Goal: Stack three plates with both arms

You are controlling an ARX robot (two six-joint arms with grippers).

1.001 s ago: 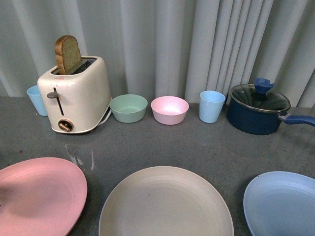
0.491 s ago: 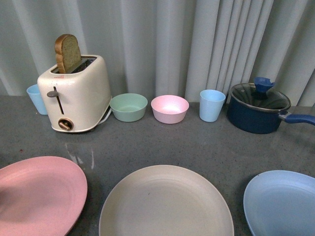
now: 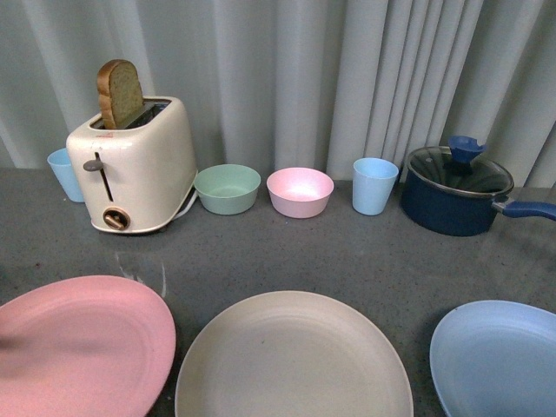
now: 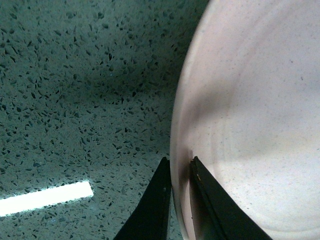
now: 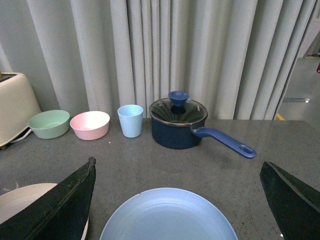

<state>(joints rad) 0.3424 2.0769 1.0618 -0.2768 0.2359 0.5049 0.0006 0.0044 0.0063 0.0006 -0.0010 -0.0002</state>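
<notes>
Three plates lie in a row along the bottom of the front view on the grey speckled counter point(image 3: 347, 261): the pink plate point(image 3: 82, 343) at lower left, the beige plate point(image 3: 291, 356) at bottom centre with the pink one's edge just beside it, and the light blue plate point(image 3: 499, 356) at lower right, a little apart, none on top of another. Neither arm shows there. In the left wrist view the left gripper point(image 4: 180, 162) sits at lower centre with its two black fingers point(image 4: 150, 215) clamped on the pink plate's rim, one outside the edge and one on the inner slope; whether the plate is off the counter I cannot tell. In the right wrist view the right gripper point(image 5: 177, 165) has its fingers point(image 5: 60, 205) spread wide, one at lower left and one at lower right, holding nothing, with the light blue plate at bottom centre between them. Across the middle of the front view, before a pale curtain point(image 3: 287, 78), stand a cream toaster point(image 3: 135, 165) with a slice of bread point(image 3: 120, 94) upright in its slot, a mint-green bowl point(image 3: 227, 188), a pink bowl point(image 3: 300, 192), a light blue cup point(image 3: 374, 186) and a dark blue pot point(image 3: 456, 195) under a glass lid; a second blue cup point(image 3: 62, 174) peeks out at the toaster's left
</notes>
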